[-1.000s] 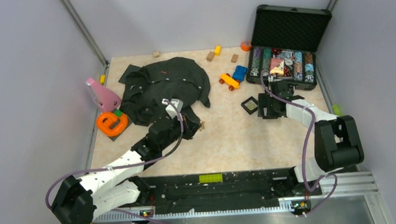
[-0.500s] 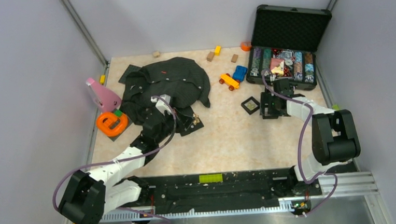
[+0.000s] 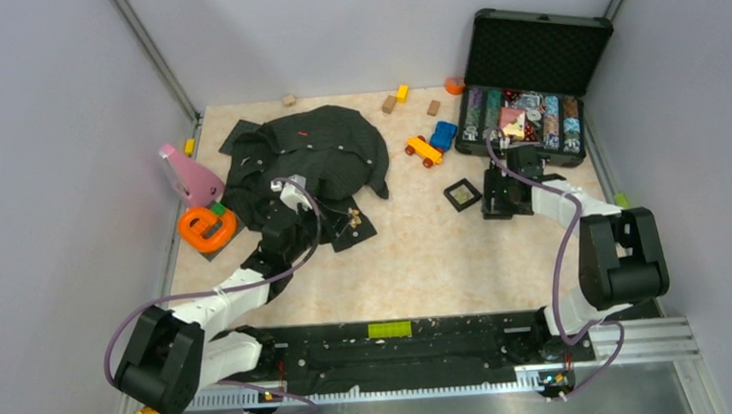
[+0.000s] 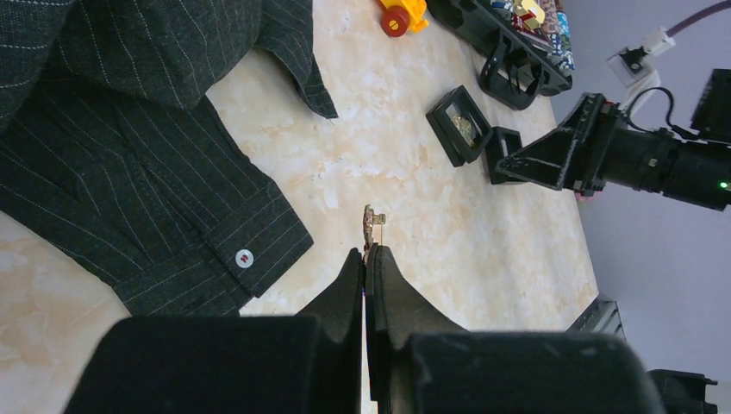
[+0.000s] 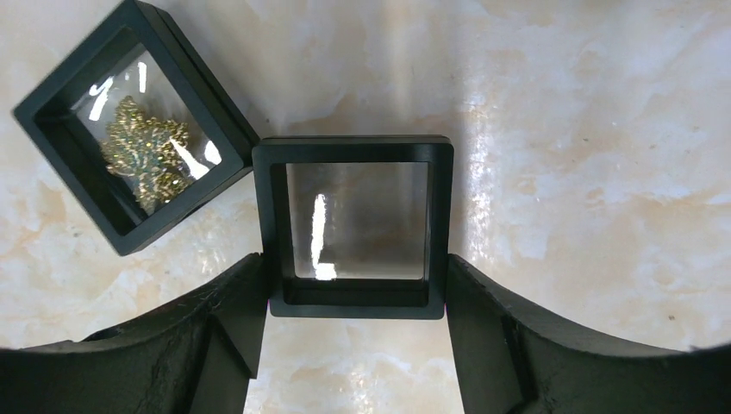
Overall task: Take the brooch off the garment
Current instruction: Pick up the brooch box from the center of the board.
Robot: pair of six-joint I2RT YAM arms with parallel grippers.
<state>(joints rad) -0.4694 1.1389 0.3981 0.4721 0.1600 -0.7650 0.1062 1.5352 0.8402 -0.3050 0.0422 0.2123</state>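
Note:
The garment [image 3: 311,153] is a dark pinstriped shirt spread at the back left; its buttoned cuff [image 4: 215,250] lies just left of my left fingers. My left gripper [image 4: 366,252] is shut on the brooch [image 4: 372,222], a tiny gold ornament sticking out beyond the fingertips over bare table, apart from the cloth. From above, the brooch [image 3: 351,214] sits at the cuff's right edge. My right gripper [image 5: 355,285] is shut on an empty black square box [image 5: 358,228], a finger pressed to each side of it.
A second black box [image 5: 142,155] holding a gold ornament touches the empty box's left corner. An open case of chips [image 3: 529,111] stands at the back right. Toy cars [image 3: 432,143], wooden blocks [image 3: 389,103], a pink object [image 3: 187,175] and an orange ring [image 3: 207,228] lie around.
My left gripper has carried the brooch back and to the left, toward the shirt cuff. The right jaws have narrowed onto the empty box.

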